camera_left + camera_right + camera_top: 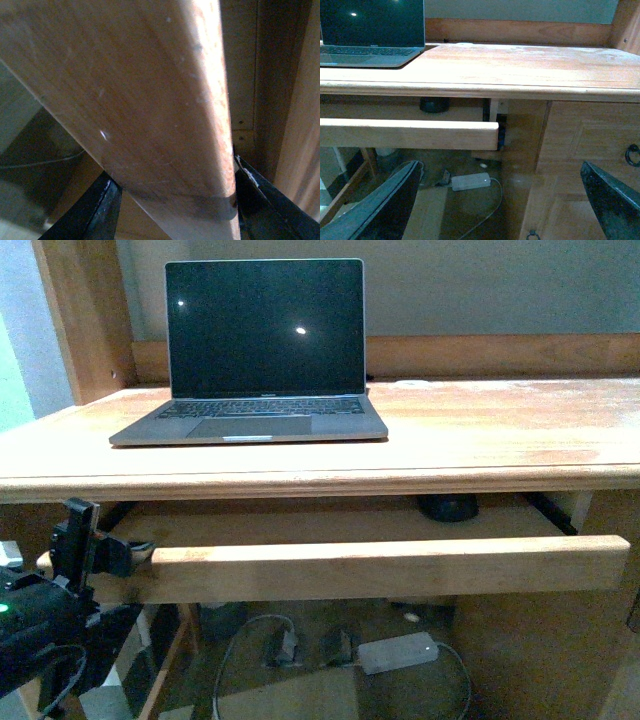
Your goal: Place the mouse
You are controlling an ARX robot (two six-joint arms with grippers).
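The small black mouse (448, 506) lies in the pulled-out drawer, at its back right, tucked under the desk top; in the right wrist view the mouse (434, 104) shows dark behind the drawer front (405, 134). My left gripper (112, 556) is shut on the left end of the drawer front (390, 565). Up close, the wooden drawer front (150, 100) sits between the two black fingers of the left gripper (175, 202). My right gripper (497, 210) hangs open and holds nothing, low in front of the desk and to the right of the drawer.
An open laptop (262, 350) with a dark screen stands on the desk top (480, 430). A white power adapter (398, 651) with cables lies on the floor under the drawer. A cabinet door with a ring handle (632, 155) is to the drawer's right.
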